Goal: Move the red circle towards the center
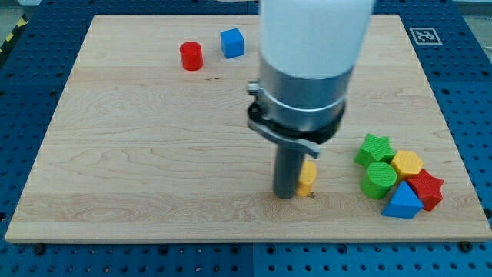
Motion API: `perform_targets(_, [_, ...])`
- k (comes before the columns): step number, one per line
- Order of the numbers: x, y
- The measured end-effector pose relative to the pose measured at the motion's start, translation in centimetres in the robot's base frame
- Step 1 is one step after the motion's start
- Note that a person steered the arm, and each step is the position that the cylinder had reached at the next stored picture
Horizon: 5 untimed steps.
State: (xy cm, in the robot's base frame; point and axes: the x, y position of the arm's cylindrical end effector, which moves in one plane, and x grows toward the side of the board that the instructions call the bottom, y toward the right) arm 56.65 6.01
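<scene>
The red circle, a short red cylinder, stands near the view's top left of the wooden board. A blue cube sits just to its right. My tip rests on the board low in the middle, far below and to the right of the red circle. A small yellow block touches the rod's right side, partly hidden by it; its shape cannot be made out.
A cluster sits at the view's lower right: a green star, a green cylinder, a yellow hexagon, a red star and a blue triangle. The arm's body hides the board's top middle.
</scene>
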Motion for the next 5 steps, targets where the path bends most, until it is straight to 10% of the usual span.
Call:
perform_targets(2, [0.4,6.7])
perform_targets(5, [-7.7,-22.3])
